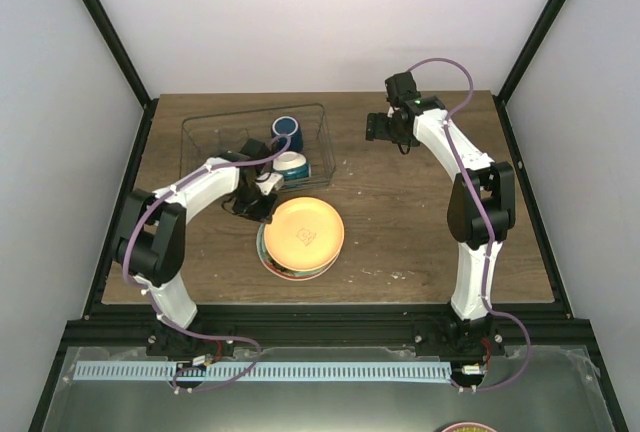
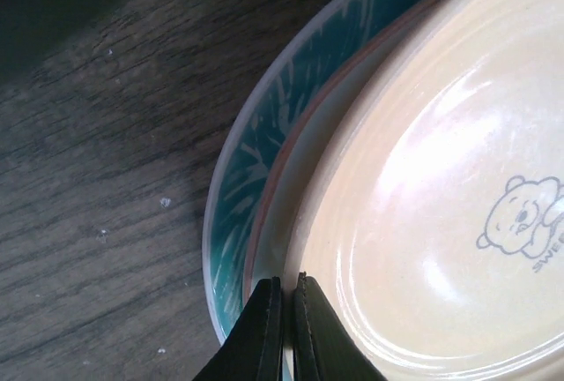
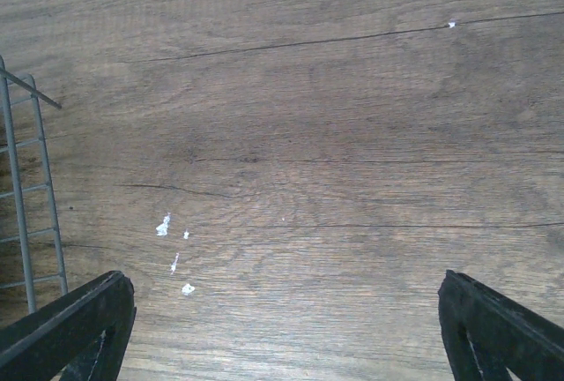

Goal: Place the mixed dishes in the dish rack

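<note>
The left gripper (image 2: 284, 286) is closing down to a hairline slit. That slit is lining up with the left rim of the orange-yellow plate (image 1: 303, 231), one finger (image 2: 260, 328) sitting just outside the rim and the other just inside it, so the rim looks nipped between them. How firmly, the left wrist view is not showing. The right gripper (image 3: 282, 328) is gaping wide over bare wood near the far right of the table (image 1: 420, 212), and it is touching and holding nothing.

The orange-yellow plate is facing up, its little bear print showing. It is sitting on the mint-green plate (image 2: 238, 169), overlapping it but pushed a little toward the far right. Only a crescent of streaked green with a red line is peeking out at the near left. Both plates are round, so neither has a long axis.

The dish rack (image 1: 205, 137) is lying just beyond the plates at the far left of the table, its long axis running left to right. Inside it the dark blue mug (image 1: 285, 130) is standing mouth up, and the white-and-teal bowl (image 1: 291, 165) is resting mouth up near the rack's near right corner.
</note>
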You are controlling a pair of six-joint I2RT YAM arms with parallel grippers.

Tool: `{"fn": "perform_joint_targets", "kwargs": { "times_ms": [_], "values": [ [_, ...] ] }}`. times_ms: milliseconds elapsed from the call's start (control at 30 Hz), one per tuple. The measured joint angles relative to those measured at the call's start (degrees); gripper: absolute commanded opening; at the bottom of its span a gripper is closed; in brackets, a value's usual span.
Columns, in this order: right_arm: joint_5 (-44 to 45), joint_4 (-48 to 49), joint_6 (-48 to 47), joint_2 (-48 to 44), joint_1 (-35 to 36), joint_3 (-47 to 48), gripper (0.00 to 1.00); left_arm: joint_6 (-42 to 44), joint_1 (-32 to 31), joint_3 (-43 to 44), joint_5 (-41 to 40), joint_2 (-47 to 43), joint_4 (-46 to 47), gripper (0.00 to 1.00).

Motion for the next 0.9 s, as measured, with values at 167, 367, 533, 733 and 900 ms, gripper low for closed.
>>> {"fn": "perform_joint_targets", "kwargs": {
  "times_ms": [167, 367, 533, 733, 900],
  "values": [
    [0.00, 0.00, -0.02, 0.00, 0.00, 0.00, 0.95, 0.42, 0.00, 0.57, 0.72, -2.27, -2.14, 0.00],
    [-0.72, 0.37, -0.46, 0.00, 0.00, 0.00, 0.96, 1.38, 0.00, 3.02, 2.75, -7.41, -4.31, 0.00],
    [-6.03, 3.08, -2.84, -1.38, 0.00, -1.44, 0.96, 1.84, 0.24, 5.99, 4.00, -11.08, -4.74, 0.00],
    [-17.66, 6.16, -6.36, -8.59, -0.13, -5.03, 0.96, 2.01, 3.89, 8.90, 3.98, -12.55, -4.98, 0.00],
    [-30.38, 9.11, -8.46, -14.51, -0.39, -5.44, 0.96, 2.01, 8.31, 10.95, 3.21, -12.17, -5.11, 0.00]
  ]
}}
